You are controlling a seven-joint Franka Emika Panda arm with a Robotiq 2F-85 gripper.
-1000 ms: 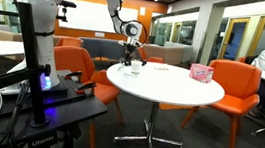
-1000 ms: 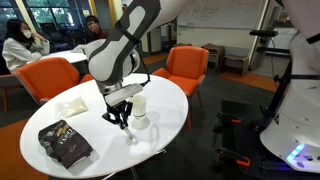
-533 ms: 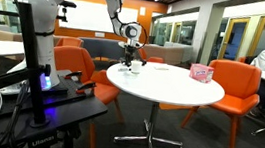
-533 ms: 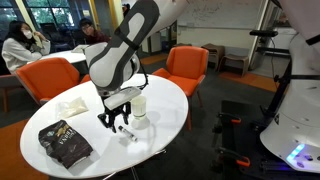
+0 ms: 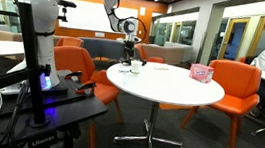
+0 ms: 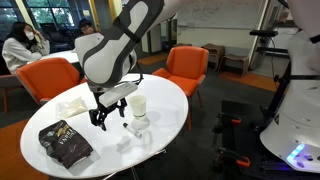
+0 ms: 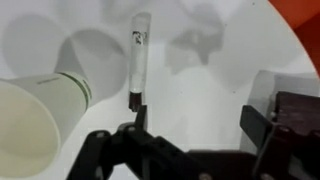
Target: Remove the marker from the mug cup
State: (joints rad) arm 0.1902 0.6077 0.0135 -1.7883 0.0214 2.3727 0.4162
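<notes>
The marker [image 7: 138, 60] lies flat on the white table [image 7: 210, 60], pale-bodied with a dark end that points toward my gripper. The gripper [image 7: 200, 122] is open just above the table, and nothing is between its fingers. One fingertip [image 7: 140, 112] is close to the marker's dark end. The white mug cup [image 7: 40, 118] stands beside the marker at the left of the wrist view. In both exterior views the gripper [image 6: 110, 112] hangs over the table next to the cup [image 6: 139, 112], near the table's edge [image 5: 127, 59].
On the round white table [image 6: 170, 95] lie a dark brown bag [image 6: 65, 143] and a white cloth [image 6: 72, 106]. A pink box [image 5: 202, 73] sits on the far side. Orange chairs [image 5: 240, 84] ring the table. The arm's stand [image 5: 41, 84] is beside it.
The gripper has gone from shut to open and let go of the marker, which now lies on the table. The gripper has lifted slightly and shifted away from the cup.
</notes>
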